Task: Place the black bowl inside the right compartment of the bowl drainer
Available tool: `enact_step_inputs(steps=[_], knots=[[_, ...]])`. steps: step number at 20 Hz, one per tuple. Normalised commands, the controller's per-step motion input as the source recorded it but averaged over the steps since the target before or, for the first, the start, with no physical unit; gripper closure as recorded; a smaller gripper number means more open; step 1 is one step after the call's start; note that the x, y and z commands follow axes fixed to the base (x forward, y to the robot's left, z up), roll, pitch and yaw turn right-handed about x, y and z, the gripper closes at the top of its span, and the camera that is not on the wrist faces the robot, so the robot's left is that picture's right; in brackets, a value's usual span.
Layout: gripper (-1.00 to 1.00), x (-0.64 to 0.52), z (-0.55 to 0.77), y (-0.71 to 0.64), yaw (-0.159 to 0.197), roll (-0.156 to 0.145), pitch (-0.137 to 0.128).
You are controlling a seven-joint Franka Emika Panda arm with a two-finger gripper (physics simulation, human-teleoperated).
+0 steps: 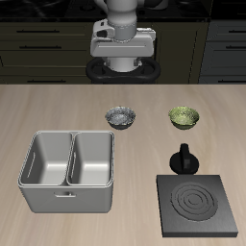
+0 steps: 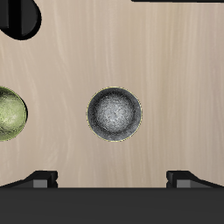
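The black bowl (image 1: pixel 121 117) (image 2: pixel 114 114) stands upright on the wooden table, dark outside with a speckled grey inside. My gripper (image 1: pixel 121 58) (image 2: pixel 114 178) hangs high above it, open, nothing between its fingers; the bowl shows centred just ahead of the fingertips (image 2: pixel 40 178) in the wrist view. The bowl drainer (image 1: pixel 33 192), a light-grey metal basin with a middle wall, sits nearer the table's front edge, apart from the bowl. Both of its square compartments are empty.
A green-yellow bowl (image 1: pixel 184 116) (image 2: pixel 7 114) stands beside the black bowl. A black knobbed object (image 1: pixel 184 159) (image 2: pixel 19 17) sits just behind a flat black stove plate (image 1: pixel 199 205) with concentric rings, near the table's front edge.
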Motion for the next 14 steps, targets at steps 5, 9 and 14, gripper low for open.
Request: enact_step_inputs(steps=[5,9,14], knots=[[-1.00,0.09,-0.26,-0.05,0.026,-0.017,0.014],[-1.00,0.10,-0.39,-0.24,0.012,-0.042,0.004],[-1.00,0.12,-0.33,-0.23,0.013,-0.062,-0.014]])
